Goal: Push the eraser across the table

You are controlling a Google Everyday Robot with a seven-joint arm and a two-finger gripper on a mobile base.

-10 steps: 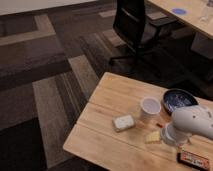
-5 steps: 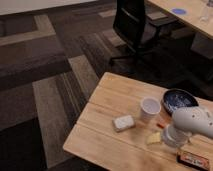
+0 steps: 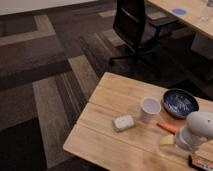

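The jaws are mostly hidden beneath the arm's point(image 3: 197, 131) rounded white housing at the counter's point(image 3: 110, 95) 4 o'clock corner, so I cannot tell how they stand or whether they hold anything. A small pale-yellow fingertip of the gripper shows at the housing's 8 o'clock, touching it; its right end is covered. A thin orange stick point(image 3: 167, 128) just above it also runs under the housing. A white cup point(image 3: 150, 107) stands near the counter's middle, with a dark blue bowl point(image 3: 180, 102) at its 3 o'clock and a pale rectangular block point(image 3: 123, 122) at its 8 o'clock. A dark, red-edged packet point(image 3: 202, 162) is cut off at the bottom right. A black office chair point(image 3: 135, 25) at 12 o'clock and a desk point(image 3: 200, 25) with a blue disc point(image 3: 179, 11) are cropped by the frame.
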